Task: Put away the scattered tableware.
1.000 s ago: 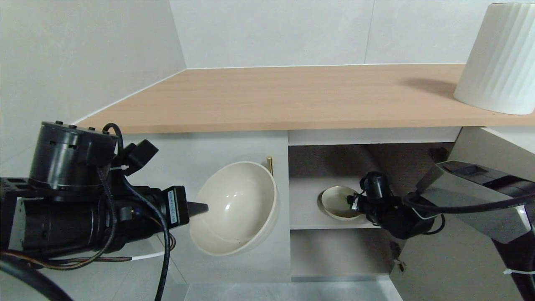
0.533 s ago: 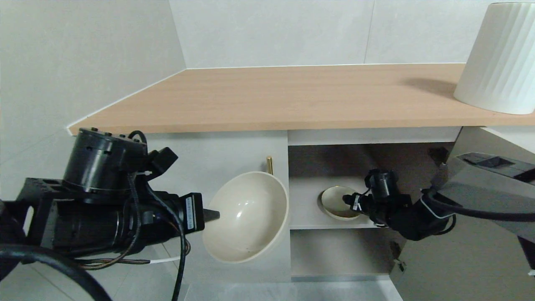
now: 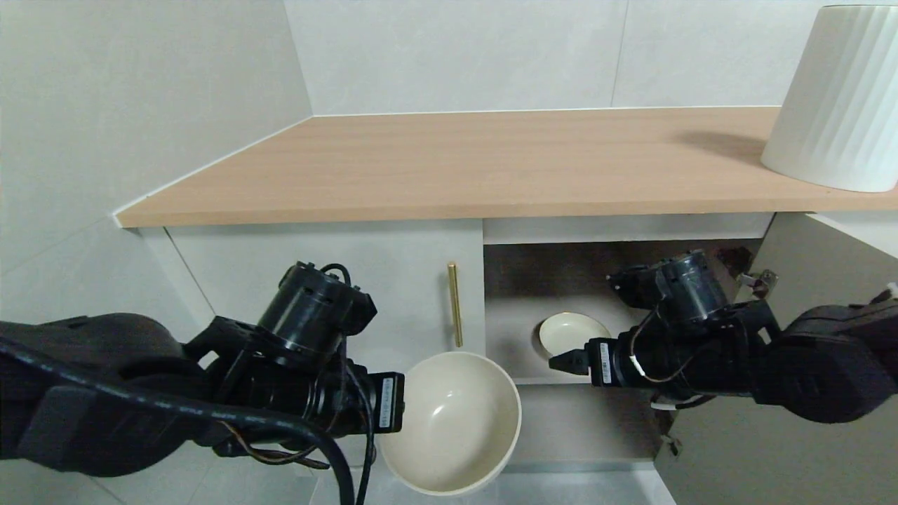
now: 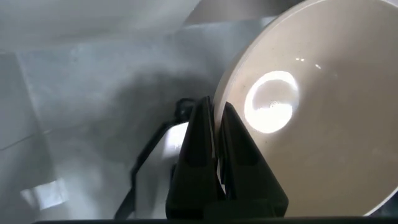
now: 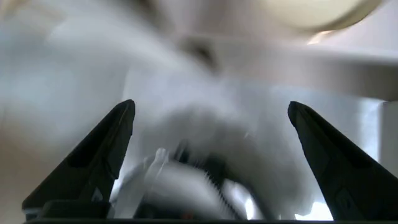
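Large bowl (image 3: 452,421): tilted, its rim pinched in the left gripper (image 4: 214,134), held low in front of the cabinet, below the brass handle (image 3: 454,305). To its right I see the right gripper (image 3: 561,362), fingers spread, just near of the small dish (image 3: 572,331) on the open shelf (image 3: 508,344). The wooden surface (image 3: 491,161) above carries a white ribbed vessel (image 3: 838,98), far right.

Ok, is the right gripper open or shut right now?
Open. In its wrist view the right gripper shows both fingers wide apart, nothing held between them.
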You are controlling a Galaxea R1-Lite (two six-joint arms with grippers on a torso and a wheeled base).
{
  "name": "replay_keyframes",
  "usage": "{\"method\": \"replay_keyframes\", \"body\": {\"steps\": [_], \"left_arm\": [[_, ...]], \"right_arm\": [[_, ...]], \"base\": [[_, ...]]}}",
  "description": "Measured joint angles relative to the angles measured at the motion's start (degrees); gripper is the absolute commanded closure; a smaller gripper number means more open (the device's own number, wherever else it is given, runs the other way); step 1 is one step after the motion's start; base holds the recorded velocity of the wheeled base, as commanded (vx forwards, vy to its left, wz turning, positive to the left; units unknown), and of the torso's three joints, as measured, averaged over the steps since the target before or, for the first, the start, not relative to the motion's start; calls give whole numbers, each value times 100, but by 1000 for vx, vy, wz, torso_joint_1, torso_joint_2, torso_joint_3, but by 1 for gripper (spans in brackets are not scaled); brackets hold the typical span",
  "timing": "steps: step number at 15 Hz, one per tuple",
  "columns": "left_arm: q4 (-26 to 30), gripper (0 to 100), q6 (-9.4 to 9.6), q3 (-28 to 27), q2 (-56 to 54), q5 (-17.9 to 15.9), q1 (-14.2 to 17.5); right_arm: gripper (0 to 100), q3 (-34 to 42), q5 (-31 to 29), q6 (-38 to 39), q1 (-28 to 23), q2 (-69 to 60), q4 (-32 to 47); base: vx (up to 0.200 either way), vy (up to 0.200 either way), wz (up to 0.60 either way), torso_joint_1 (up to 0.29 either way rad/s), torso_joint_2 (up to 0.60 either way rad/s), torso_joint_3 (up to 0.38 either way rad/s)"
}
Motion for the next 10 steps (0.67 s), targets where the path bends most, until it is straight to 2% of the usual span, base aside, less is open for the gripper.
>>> {"method": "replay_keyframes", "body": {"steps": [3, 5, 8, 10], "left_arm": [[12, 100, 4, -9, 367, 434, -474], [16, 100, -11, 4, 479, 490, -585], [16, 100, -27, 20, 505, 670, -747], [16, 100, -32, 26, 507, 747, -816]], "right_arm": [[0, 17, 76, -176, 653, -697, 588], [0, 48, 0, -243, 998, -869, 680], [0, 89, -558, -325, 1329, -723, 686], [0, 121, -678, -345, 1556, -552, 686]], "base": [[0, 0, 0, 0, 0, 0], [0, 0, 0, 0, 0, 0], [0, 0, 0, 0, 0, 0], [0, 0, 0, 0, 0, 0]]}}
